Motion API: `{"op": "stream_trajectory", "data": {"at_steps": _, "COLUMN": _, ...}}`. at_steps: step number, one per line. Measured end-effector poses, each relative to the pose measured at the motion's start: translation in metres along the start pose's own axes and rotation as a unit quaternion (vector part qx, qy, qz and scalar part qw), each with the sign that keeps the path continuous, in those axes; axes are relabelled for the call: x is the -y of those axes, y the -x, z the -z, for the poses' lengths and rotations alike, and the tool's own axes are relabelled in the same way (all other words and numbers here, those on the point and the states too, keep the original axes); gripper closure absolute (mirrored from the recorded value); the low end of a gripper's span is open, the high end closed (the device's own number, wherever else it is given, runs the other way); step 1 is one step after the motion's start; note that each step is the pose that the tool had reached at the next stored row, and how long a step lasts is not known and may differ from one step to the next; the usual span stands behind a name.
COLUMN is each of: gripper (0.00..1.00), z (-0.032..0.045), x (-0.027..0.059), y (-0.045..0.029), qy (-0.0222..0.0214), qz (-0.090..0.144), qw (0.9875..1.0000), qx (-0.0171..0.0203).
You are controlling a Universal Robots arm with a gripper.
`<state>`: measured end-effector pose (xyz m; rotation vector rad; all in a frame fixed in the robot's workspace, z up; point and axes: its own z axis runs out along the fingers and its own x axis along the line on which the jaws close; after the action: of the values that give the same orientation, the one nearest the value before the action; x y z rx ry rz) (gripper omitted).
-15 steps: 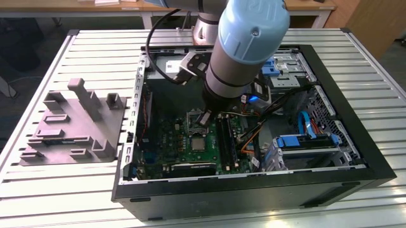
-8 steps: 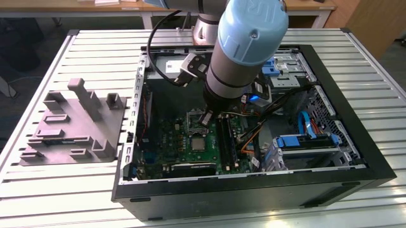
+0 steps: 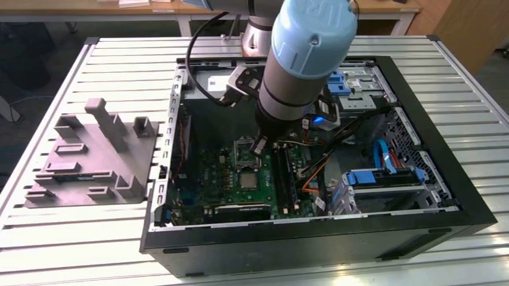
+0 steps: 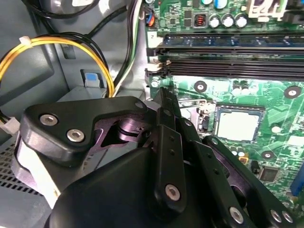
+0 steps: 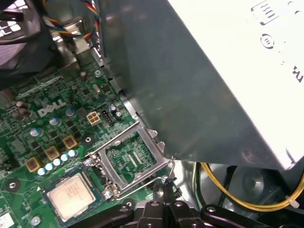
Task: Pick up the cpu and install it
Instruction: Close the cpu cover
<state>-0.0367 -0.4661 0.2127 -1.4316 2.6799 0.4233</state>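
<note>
The cpu (image 3: 249, 179) lies flat in its socket on the green motherboard, silver top up, seen in both wrist views (image 4: 239, 124) (image 5: 71, 195). Beside it the silver socket frame (image 5: 129, 159) stands swung open, with a dark centre. My gripper (image 3: 259, 145) reaches down inside the computer case, just past the open frame from the cpu. Its fingertips (image 4: 160, 92) are pressed together and shut (image 5: 164, 186). They sit at the end of the thin wire lever (image 5: 142, 184). Whether they pinch the lever I cannot tell. The gripper does not touch the cpu.
The grey moulded holder block (image 3: 92, 155) lies on the slatted table at the exterior view's left of the case. The black case wall (image 3: 318, 238) rings the board. A metal box (image 5: 213, 71) overhangs the socket. Memory slots (image 4: 228, 52), yellow cables (image 4: 61, 45) and a blue drive caddy (image 3: 382, 179) crowd around.
</note>
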Motion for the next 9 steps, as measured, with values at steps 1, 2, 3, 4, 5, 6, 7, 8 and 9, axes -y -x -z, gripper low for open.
{"op": "stream_trajectory", "data": {"at_steps": 1, "gripper": 0.89, "z": -0.0005, "x": -0.0005, "y": 0.0011, "qy": -0.0002, "qz": 0.000, "qw": 1.0000, "qx": -0.0003}}
{"op": "stream_trajectory", "data": {"at_steps": 2, "gripper": 0.89, "z": -0.0009, "x": -0.0008, "y": 0.0020, "qy": -0.0002, "qz": 0.000, "qw": 1.0000, "qx": -0.0003}}
{"op": "stream_trajectory", "data": {"at_steps": 3, "gripper": 0.89, "z": -0.0014, "x": -0.0012, "y": 0.0030, "qy": -0.0002, "qz": 0.000, "qw": 1.0000, "qx": -0.0003}}
{"op": "stream_trajectory", "data": {"at_steps": 4, "gripper": 0.89, "z": -0.0019, "x": -0.0017, "y": 0.0043, "qy": -0.0002, "qz": 0.000, "qw": 1.0000, "qx": -0.0003}}
{"op": "stream_trajectory", "data": {"at_steps": 5, "gripper": 0.89, "z": -0.0024, "x": -0.0020, "y": 0.0054, "qy": -0.0002, "qz": 0.000, "qw": 1.0000, "qx": -0.0003}}
{"op": "stream_trajectory", "data": {"at_steps": 6, "gripper": 0.89, "z": -0.0028, "x": -0.0018, "y": 0.0063, "qy": -0.0002, "qz": 0.000, "qw": 1.0000, "qx": -0.0003}}
{"op": "stream_trajectory", "data": {"at_steps": 7, "gripper": 0.89, "z": -0.0029, "x": -0.0013, "y": 0.0068, "qy": -0.0002, "qz": 0.000, "qw": 1.0000, "qx": -0.0002}}
{"op": "stream_trajectory", "data": {"at_steps": 8, "gripper": 0.89, "z": -0.0031, "x": -0.0005, "y": 0.0073, "qy": -0.0002, "qz": 0.000, "qw": 1.0000, "qx": -0.0003}}
{"op": "stream_trajectory", "data": {"at_steps": 9, "gripper": 0.89, "z": -0.0033, "x": 0.0001, "y": 0.0078, "qy": -0.0002, "qz": 0.000, "qw": 1.0000, "qx": -0.0002}}
